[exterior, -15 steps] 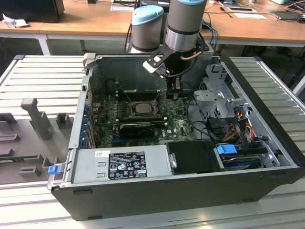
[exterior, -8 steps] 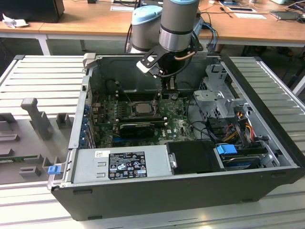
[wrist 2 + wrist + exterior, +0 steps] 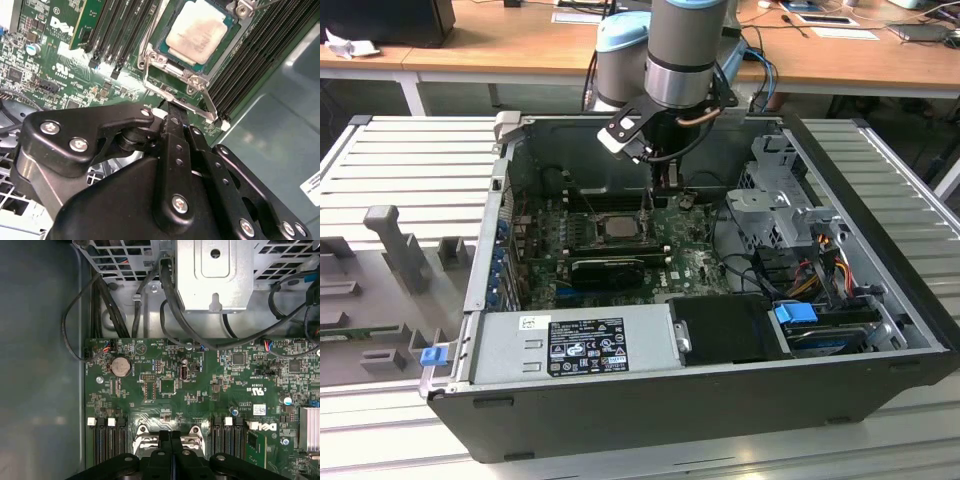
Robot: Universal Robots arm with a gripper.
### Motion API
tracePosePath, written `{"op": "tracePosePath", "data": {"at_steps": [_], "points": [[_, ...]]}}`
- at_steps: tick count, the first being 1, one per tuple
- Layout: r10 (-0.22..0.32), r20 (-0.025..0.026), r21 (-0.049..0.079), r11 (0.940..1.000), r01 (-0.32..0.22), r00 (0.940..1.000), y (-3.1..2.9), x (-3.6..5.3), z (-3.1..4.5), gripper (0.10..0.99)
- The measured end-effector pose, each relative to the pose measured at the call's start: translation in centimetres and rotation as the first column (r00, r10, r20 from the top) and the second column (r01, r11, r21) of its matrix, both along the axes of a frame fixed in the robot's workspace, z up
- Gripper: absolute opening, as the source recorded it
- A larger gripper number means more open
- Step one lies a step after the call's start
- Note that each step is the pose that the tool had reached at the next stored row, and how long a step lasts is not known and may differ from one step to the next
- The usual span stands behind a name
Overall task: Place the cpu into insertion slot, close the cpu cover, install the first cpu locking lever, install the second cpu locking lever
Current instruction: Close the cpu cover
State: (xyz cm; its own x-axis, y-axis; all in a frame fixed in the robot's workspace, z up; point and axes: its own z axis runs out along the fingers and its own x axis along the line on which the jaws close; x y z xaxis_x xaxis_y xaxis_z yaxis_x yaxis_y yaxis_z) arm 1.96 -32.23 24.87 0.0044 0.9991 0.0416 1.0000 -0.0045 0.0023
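Note:
The cpu [image 3: 197, 30], a square chip with a pale silver top, lies flat in the insertion slot [image 3: 161, 49] on the green board; it is also visible in the exterior view [image 3: 620, 226]. The cpu cover [image 3: 192, 79], a silver frame, stands raised beside it. Its thin metal edge is at the socket's right in the exterior view. My gripper [image 3: 169, 106] stands shut with its narrow black fingers pressed together, their tips right at the raised cpu cover beside the socket's edge. The first wrist view puts the gripper [image 3: 170, 436] over the socket rim; the exterior view shows the gripper [image 3: 650, 195] reaching down into the case.
Black memory slots [image 3: 125, 30] flank the socket on both sides. A long black graphics card [image 3: 610, 268] lies in front of it, a grey power supply [image 3: 570, 345] nearer still. A metal drive cage [image 3: 780, 200] and cables [image 3: 815, 260] crowd the exterior view's right.

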Motion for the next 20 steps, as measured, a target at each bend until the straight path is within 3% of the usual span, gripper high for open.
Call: {"op": "tracePosePath", "data": {"at_steps": [4, 7, 20], "points": [[0.0, 0.0001, 0.0, 1.0, 0.0, 1.0, 0.0, -0.39, -0.02, 0.106], [0.0, 0.0082, 0.0, 1.0, 0.0, 1.0, 0.0, -0.6, -0.04, 0.106], [0.003, 0.0084, 0.0, 1.0, -0.003, 1.0, 0.0, -1.14, -0.98, 0.106]]}}
